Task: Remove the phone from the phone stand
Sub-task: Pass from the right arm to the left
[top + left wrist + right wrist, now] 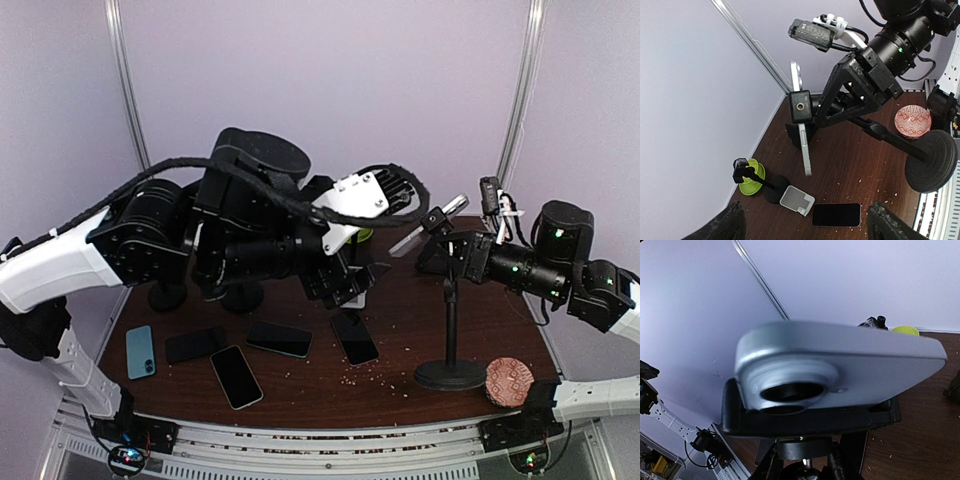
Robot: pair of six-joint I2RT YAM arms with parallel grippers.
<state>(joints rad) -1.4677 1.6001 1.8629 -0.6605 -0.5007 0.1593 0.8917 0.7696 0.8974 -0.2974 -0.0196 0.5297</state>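
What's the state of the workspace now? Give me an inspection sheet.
Surface: dark wood table, crumbs scattered.
Job's things: silver phone clamped in phone stand, not yet removed.
Clutter: five phones lying flat, red patterned bowl, lime dish, small spare stand.
Grippers: left gripper open, clear of the phone; right gripper at the stand's clamp, grip unclear.
Cables: black cable chain over left arm; tied wires above right gripper.
Surroundings: pale walls, metal corner poles.

I see the silver phone [410, 238], camera bump showing, clamped tilted atop the black phone stand [451, 330], a thin pole on a round base.
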